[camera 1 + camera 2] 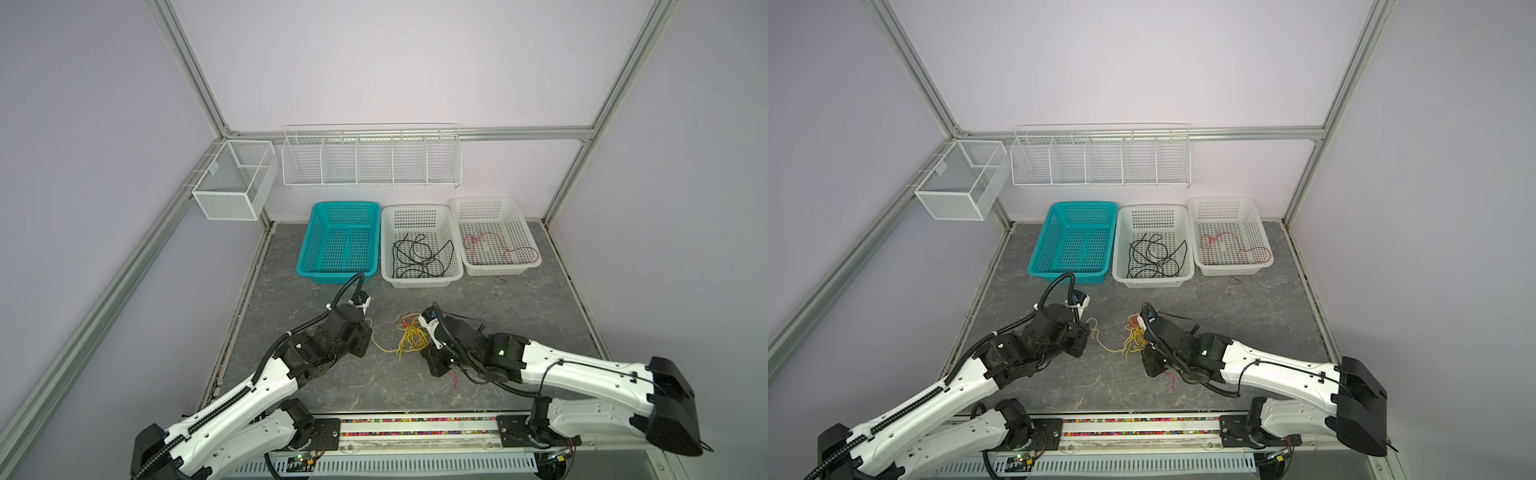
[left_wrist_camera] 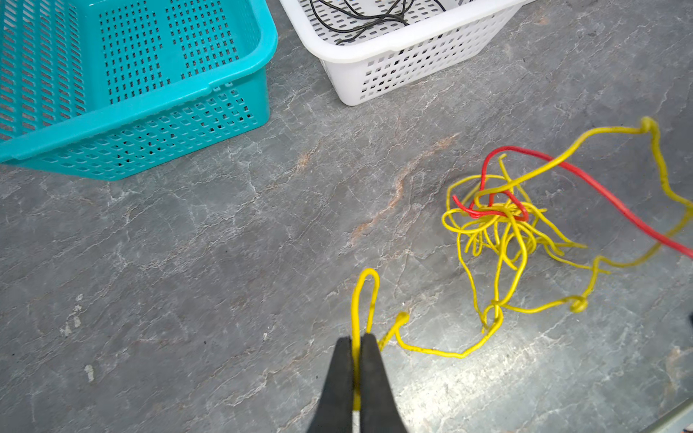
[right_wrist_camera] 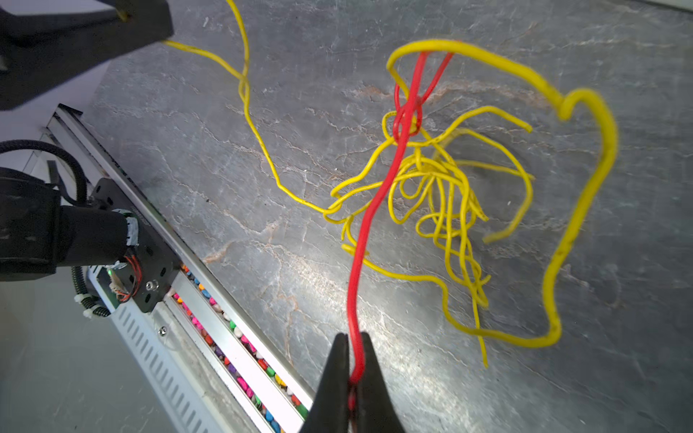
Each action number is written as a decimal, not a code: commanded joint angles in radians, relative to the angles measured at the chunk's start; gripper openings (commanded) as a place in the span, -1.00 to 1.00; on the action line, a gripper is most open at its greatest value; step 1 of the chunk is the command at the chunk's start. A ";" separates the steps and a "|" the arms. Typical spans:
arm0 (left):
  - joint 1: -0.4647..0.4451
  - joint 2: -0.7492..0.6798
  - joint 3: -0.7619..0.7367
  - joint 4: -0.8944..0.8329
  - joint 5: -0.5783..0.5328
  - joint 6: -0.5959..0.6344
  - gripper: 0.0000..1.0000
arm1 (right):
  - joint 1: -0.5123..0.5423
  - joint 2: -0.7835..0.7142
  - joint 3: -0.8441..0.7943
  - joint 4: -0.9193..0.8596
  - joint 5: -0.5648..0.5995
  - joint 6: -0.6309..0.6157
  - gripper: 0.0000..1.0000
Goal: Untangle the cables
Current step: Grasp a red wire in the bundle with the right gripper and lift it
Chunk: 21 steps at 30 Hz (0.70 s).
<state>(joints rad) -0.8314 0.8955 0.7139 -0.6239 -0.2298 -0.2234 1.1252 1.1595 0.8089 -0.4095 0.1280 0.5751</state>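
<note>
A tangle of yellow cables point(image 2: 498, 221) lies on the grey table between my two grippers, in both top views point(image 1: 411, 336) point(image 1: 1133, 338). A red cable point(image 3: 365, 232) is knotted through the tangle. My left gripper point(image 2: 356, 339) is shut on a yellow cable loop that runs back to the tangle. My right gripper point(image 3: 352, 335) is shut on the red cable, which rises loosely from the knot to its fingers. Black cables point(image 1: 419, 257) lie in the middle white basket point(image 1: 419, 208). Another red cable point(image 1: 498, 249) lies in the right white basket point(image 1: 484, 199).
A teal basket point(image 1: 345, 204) stands left of the white ones, close beyond my left wrist. A wire rack point(image 1: 371, 158) and a mesh box point(image 1: 235, 178) hang on the walls. A rail with coloured beads point(image 1: 415, 428) runs along the table's front edge.
</note>
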 commanded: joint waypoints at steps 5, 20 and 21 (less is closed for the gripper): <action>-0.003 0.007 -0.010 -0.003 0.014 -0.004 -1.00 | -0.087 -0.175 0.005 -0.091 0.041 -0.042 -0.87; -0.003 -0.006 -0.013 -0.014 -0.040 -0.041 -1.00 | -0.459 -0.447 -0.087 -0.289 0.045 -0.014 -0.88; -0.003 -0.008 -0.014 -0.016 -0.042 -0.042 -1.00 | -0.487 -0.453 -0.093 -0.302 0.045 -0.010 -0.88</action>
<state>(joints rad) -0.8333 0.8948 0.7139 -0.5983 -0.2310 -0.2615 0.6891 0.7315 0.7357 -0.6708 0.1505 0.5465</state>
